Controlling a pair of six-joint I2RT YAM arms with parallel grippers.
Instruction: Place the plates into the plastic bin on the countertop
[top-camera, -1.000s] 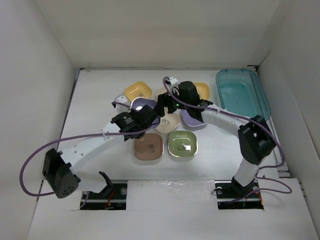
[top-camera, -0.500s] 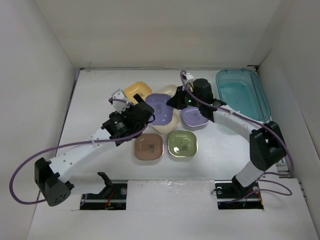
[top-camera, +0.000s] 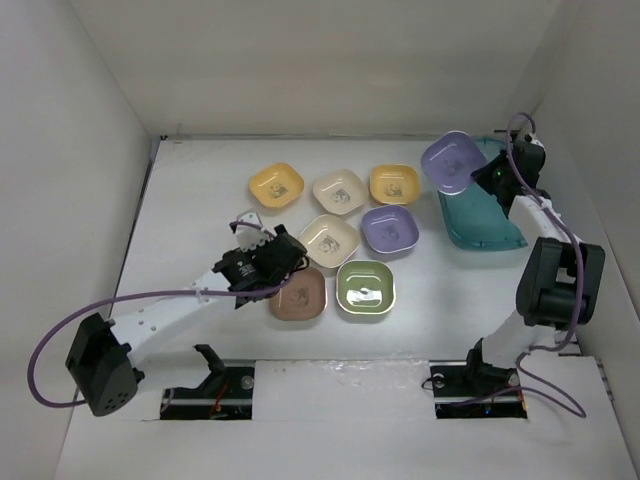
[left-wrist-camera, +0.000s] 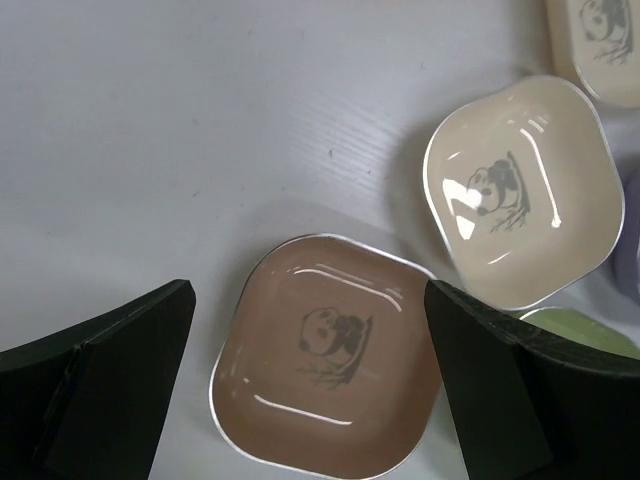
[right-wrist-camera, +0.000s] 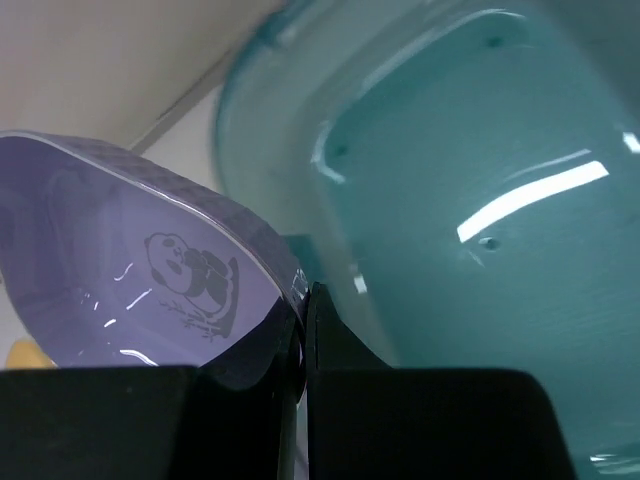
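Right gripper (right-wrist-camera: 300, 318) clamped on a purple plate (right-wrist-camera: 150, 285) beside the bin (right-wrist-camera: 480, 300).
The plate sticks out to the gripper's left; the bin's hollow lies just to its right and below. The left gripper (left-wrist-camera: 308, 330), spread open over a brown plate (left-wrist-camera: 330, 400) on the desk (top-camera: 190, 220), is well apart from the bin.

Green plate (left-wrist-camera: 575, 332) mostly behind my left gripper's finger (left-wrist-camera: 510, 400); far plate (left-wrist-camera: 600, 40) cut by edge; my held purple plate (top-camera: 452, 160) covers bin (top-camera: 500, 236) corner
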